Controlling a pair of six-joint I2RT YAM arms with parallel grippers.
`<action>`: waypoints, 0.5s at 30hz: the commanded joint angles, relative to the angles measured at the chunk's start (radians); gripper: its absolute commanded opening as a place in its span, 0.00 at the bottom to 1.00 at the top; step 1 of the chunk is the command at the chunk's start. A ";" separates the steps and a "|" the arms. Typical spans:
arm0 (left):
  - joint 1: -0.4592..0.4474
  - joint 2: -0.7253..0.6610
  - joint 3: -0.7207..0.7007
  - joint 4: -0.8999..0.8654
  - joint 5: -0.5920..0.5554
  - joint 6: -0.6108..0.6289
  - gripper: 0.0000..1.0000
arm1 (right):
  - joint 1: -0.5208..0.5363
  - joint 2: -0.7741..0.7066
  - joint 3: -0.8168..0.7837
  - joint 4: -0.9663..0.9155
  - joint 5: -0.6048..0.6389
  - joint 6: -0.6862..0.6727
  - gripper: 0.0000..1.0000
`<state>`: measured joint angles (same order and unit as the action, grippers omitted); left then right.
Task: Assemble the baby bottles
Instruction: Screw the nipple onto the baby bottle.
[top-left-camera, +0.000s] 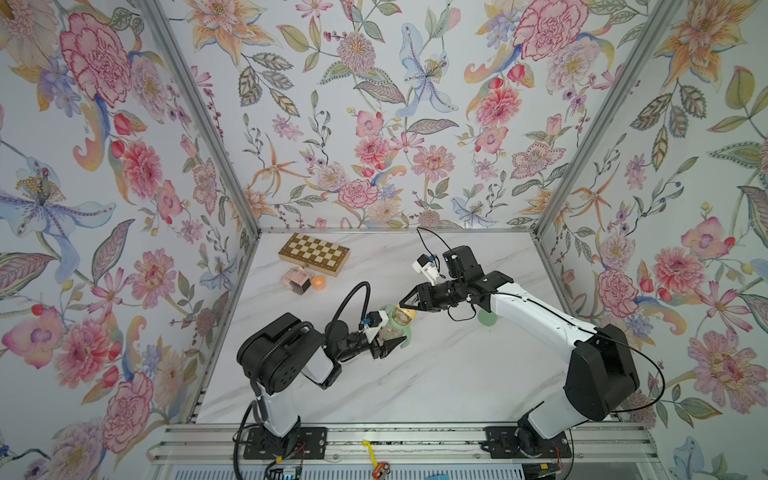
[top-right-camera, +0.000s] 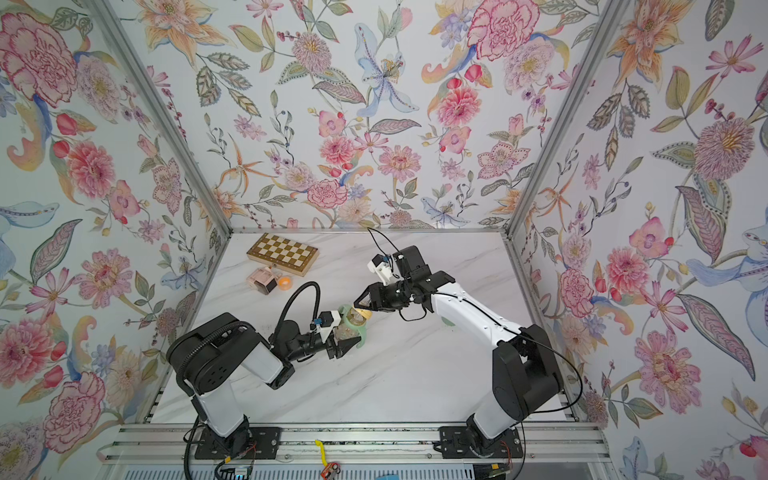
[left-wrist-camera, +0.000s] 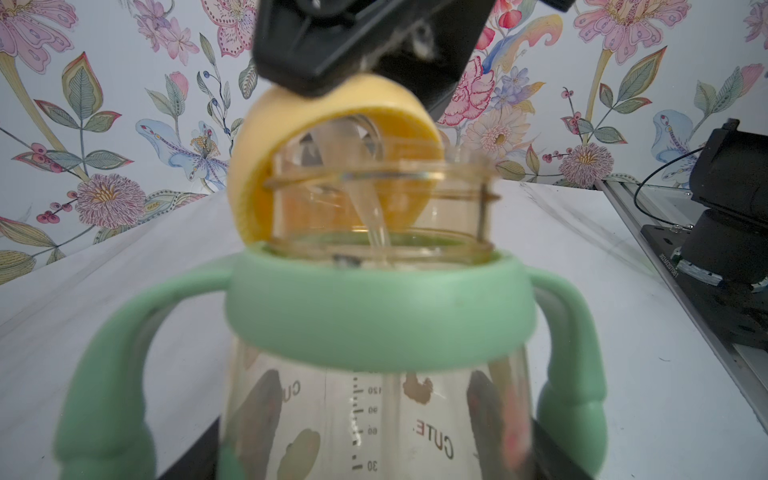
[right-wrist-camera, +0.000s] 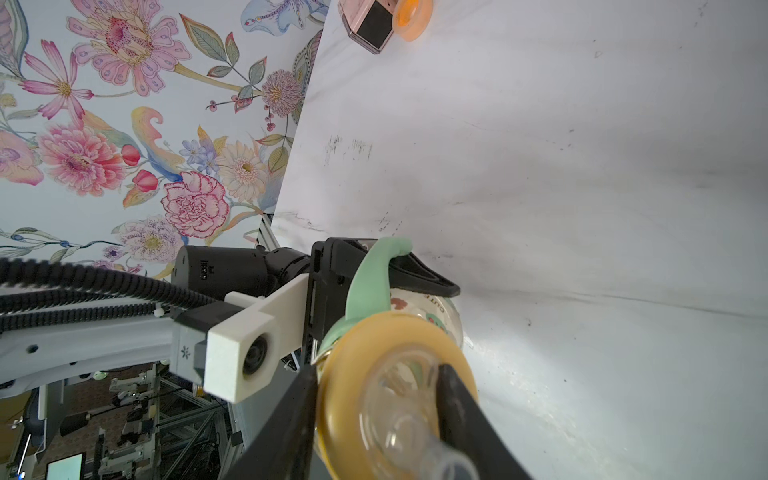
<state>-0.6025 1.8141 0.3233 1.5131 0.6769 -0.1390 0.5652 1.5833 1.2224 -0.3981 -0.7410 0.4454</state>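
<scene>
My left gripper (top-left-camera: 390, 332) is shut on the clear amber bottle body (left-wrist-camera: 374, 415), held above the table's middle. The pale green handle ring (left-wrist-camera: 374, 311) sits round its neck. The yellow collar (left-wrist-camera: 257, 174) with its clear nipple (right-wrist-camera: 407, 407) lies tilted over the bottle's open mouth. My right gripper (right-wrist-camera: 378, 399) is shut on that collar, one finger on its outer edge and the other beside the nipple. In both top views the two grippers meet at the bottle (top-right-camera: 351, 322). The pale green dome cap (top-left-camera: 486, 318) lies on the table, partly hidden under the right arm.
A folded chessboard (top-left-camera: 314, 252) lies at the back left. In front of it stand a pink-and-brown cube-shaped bottle (top-left-camera: 297, 280) and a small orange piece (top-left-camera: 319, 283). Flowered walls close in the white marble table (top-left-camera: 415, 382) on three sides.
</scene>
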 joint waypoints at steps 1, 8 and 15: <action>-0.005 0.006 0.019 0.285 0.010 0.004 0.00 | 0.008 -0.012 -0.019 0.002 -0.005 -0.015 0.41; 0.002 0.016 0.032 0.285 0.025 -0.033 0.00 | 0.044 -0.039 -0.038 0.004 0.066 -0.072 0.39; 0.010 0.025 0.044 0.284 0.047 -0.067 0.00 | 0.076 -0.062 -0.031 0.005 0.156 -0.128 0.38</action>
<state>-0.5999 1.8286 0.3241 1.5124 0.6964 -0.1783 0.6170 1.5444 1.2037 -0.3771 -0.6193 0.3683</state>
